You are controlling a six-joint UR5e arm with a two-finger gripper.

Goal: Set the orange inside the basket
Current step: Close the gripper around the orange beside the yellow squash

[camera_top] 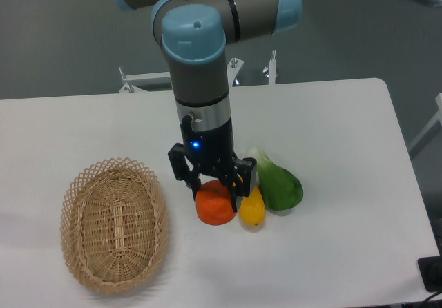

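The orange (215, 206) is round and bright and is held up above the white table. My gripper (217, 192) holds it at a slant, with one finger on each side of its upper half, and both fingers look pressed against its skin. The wicker basket (72, 196) is oval, light tan and empty, and stands to the left of the orange near the table's front left. A gap separates basket and orange.
A yellow elongated fruit (252, 209) lies on the table below the raised orange. A green leafy vegetable (278, 186) lies just right of that. The table's front edge (290, 301) is close below. A metal frame (145, 80) stands behind the table.
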